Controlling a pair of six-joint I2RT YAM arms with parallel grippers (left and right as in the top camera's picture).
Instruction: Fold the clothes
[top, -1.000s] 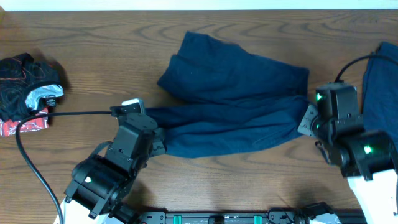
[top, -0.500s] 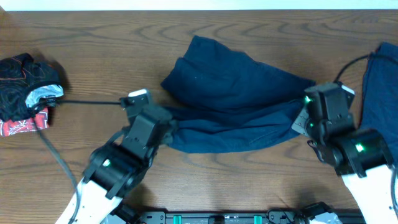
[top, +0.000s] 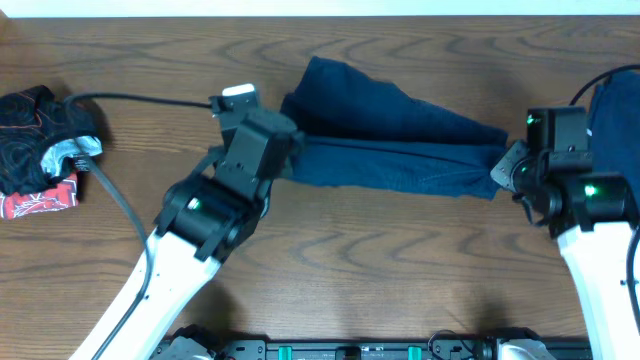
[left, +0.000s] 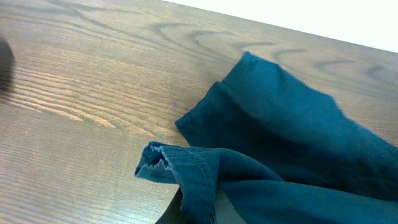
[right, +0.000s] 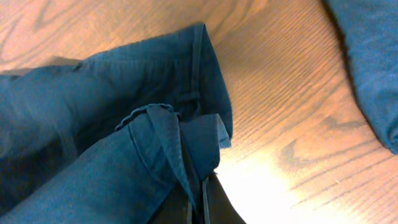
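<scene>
Table (top: 400, 270): brown wood grain, fills the overhead view; a pale strip runs along the far edge

Navy shorts (top: 400, 150): centre of the table, towards the far side. The cloth is drawn into a long band running left to right between the two arms. A wider flap of the same cloth spreads out behind the band, towards the far edge. The near edge of the band is fairly straight, with creases along it

Left gripper (top: 290, 165): closed on the left end of the shorts. In the left wrist view a stitched hem corner (left: 155, 165) bunches up and pokes out just past the clamp point; the fingers are barely visible at the bottom of that frame

Right gripper (top: 503, 170): closed on the right end of the shorts. The right wrist view shows folded layers with a seamed edge pinched at the dark fingers (right: 199, 208)

Second blue piece (top: 615, 120): lies at the right edge of the table, beside the right arm, apart from the shorts

Dark patterned bundle (top: 45, 150): crumpled at the left edge, black with red and pale patches, well apart from the shorts

Black cable (top: 130, 97): runs from the left arm towards the bundle
</scene>
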